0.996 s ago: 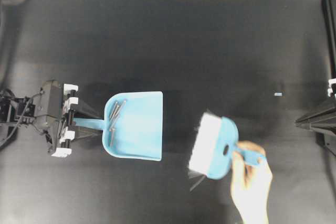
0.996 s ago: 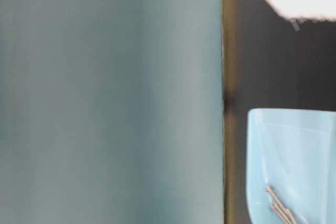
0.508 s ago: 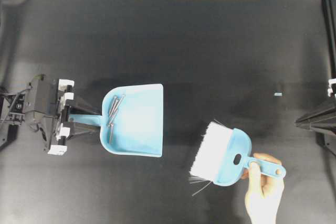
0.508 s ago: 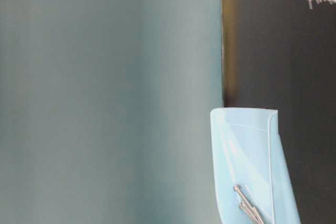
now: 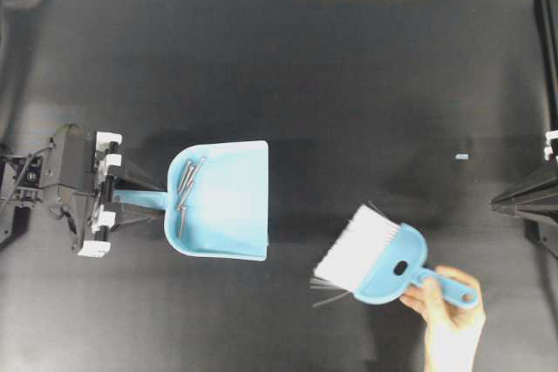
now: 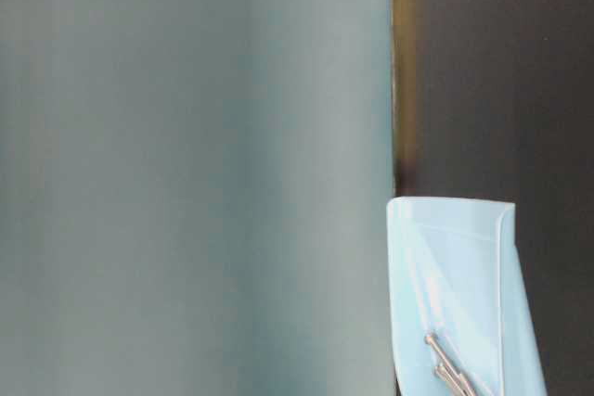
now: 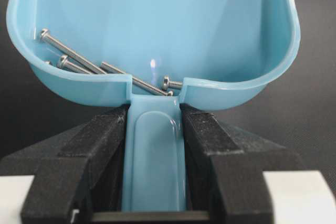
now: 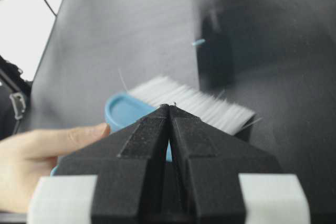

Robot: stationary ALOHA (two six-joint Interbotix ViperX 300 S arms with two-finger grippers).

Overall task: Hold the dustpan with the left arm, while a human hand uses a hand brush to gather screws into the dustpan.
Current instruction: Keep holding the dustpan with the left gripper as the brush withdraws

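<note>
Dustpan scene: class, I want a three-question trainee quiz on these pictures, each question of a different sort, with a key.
1. True or false: the screws lie inside the dustpan.
2. What grips the dustpan's handle? A) left gripper B) right gripper C) human hand
3. Fill in: the human hand holds the ____.

Key: 1 true; 2 A; 3 hand brush.

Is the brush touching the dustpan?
Apart. The overhead view shows bare black table between the brush bristles and the dustpan mouth.
</note>
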